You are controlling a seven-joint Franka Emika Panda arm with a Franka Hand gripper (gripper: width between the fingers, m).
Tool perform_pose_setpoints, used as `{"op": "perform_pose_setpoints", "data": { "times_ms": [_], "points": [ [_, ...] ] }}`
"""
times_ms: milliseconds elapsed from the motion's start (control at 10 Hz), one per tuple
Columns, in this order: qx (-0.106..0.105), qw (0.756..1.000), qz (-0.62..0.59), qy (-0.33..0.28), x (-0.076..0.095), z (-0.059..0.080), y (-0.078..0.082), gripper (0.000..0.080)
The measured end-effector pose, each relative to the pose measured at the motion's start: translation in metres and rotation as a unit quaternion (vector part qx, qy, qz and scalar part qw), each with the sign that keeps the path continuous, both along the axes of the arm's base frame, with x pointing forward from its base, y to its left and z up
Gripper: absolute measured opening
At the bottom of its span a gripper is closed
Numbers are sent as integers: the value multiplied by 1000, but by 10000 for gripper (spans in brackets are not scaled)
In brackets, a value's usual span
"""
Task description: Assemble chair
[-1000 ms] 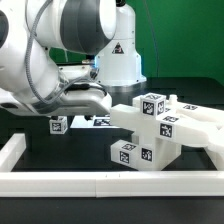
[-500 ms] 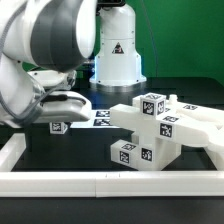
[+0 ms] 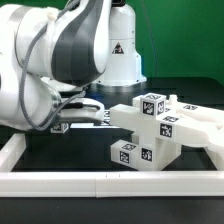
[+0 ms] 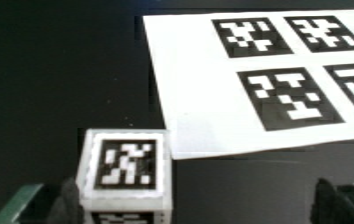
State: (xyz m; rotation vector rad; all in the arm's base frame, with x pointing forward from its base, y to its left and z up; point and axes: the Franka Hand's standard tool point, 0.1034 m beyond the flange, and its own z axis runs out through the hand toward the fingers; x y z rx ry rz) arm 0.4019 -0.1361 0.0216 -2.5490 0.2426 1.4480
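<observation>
We see the chair (image 3: 160,130) stacked as tagged white blocks at the exterior view's right, rigid, light, likely slick; grab flat opposite faces. Marker board (image 4: 272,75) lies flat. One small tagged block (image 4: 126,170) sits between the wide-open, empty gripper (image 4: 200,205). Arm hides fingers in the exterior view.

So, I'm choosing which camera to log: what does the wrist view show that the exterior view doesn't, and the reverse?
Only the wrist view shows the marker board with its four tags plainly, and the open gripper around a small tagged block. Only the exterior view shows the part-built chair, the border rail and the arm. Both share the black table; the small block is partly hidden behind the arm in the exterior view.
</observation>
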Motion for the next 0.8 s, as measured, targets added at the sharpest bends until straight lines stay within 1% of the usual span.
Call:
{"op": "perform_pose_setpoints", "data": {
  "times_ms": [100, 400, 500, 600, 700, 800],
  "points": [
    [-7, 1000, 3, -19, -4, -7, 1, 649],
    [-6, 1000, 2, -17, -6, -7, 1, 649],
    [-5, 1000, 4, -19, -5, -9, -2, 649],
    [-7, 1000, 1, -16, -4, -12, -10, 649],
    [-12, 1000, -6, -12, -1, -11, -22, 649],
    [-16, 1000, -12, -9, -4, -13, -29, 649]
  ]
}}
